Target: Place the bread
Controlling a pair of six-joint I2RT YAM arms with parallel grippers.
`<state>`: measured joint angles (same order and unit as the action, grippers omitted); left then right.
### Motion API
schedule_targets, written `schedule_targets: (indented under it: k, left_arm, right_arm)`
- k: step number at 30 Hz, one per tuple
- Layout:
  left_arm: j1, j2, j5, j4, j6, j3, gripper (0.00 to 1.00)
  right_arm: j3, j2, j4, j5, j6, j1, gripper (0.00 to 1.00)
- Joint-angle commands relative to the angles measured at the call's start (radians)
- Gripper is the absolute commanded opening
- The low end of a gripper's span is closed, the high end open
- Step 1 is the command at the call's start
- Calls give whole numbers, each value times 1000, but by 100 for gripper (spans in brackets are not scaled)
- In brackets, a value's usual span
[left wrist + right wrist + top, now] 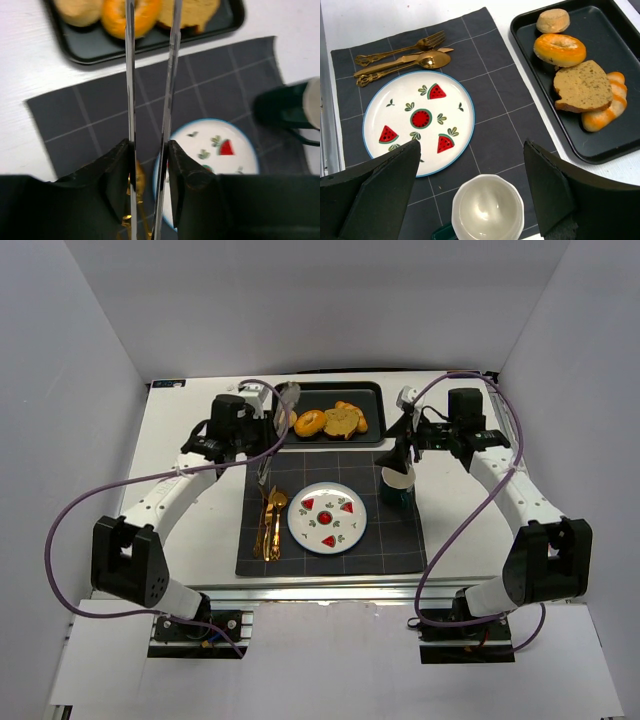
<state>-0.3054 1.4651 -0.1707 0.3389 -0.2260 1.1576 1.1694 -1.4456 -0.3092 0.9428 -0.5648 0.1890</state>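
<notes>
A black tray [372, 392] at the back holds the bread: an orange bagel [310, 423], a brown slice [342, 421] and other rolls. The right wrist view shows the bagel [560, 49], the slice [582, 86] and a bun [553, 20]. My left gripper [262, 428] is shut on silver tongs [131, 75]. Their two blades reach over the tray's near edge to the bagel [140, 20]. The tongs hold nothing. A white watermelon plate [327, 517] lies empty on the dark placemat [400, 540]. My right gripper [471, 142] is open and empty above a cup [488, 210].
Gold cutlery [271, 525] lies left of the plate on the placemat. The cup [398, 483], green outside and white inside, stands at the mat's right, under my right gripper [405, 455]. White walls enclose the table on three sides.
</notes>
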Motion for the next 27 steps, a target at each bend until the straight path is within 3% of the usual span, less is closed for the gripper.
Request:
schedule_targets:
  k: [1,13,22,27]
  left_arm:
    - [-37,23,-92,-6,-91,51,45]
    - [-175,225,-61,103,-50,300,51]
    - [-179,256,215,241,69,372,51]
    - [-181,285,217,233,128,386,51]
  right_arm:
    - [-2,45,56,7,34,-20,88]
    - [-43,80,99,21,82,-80,88]
    - [-74,83,116,40,103,-91,88]
    - [-59,62,119,59,118,-92,88]
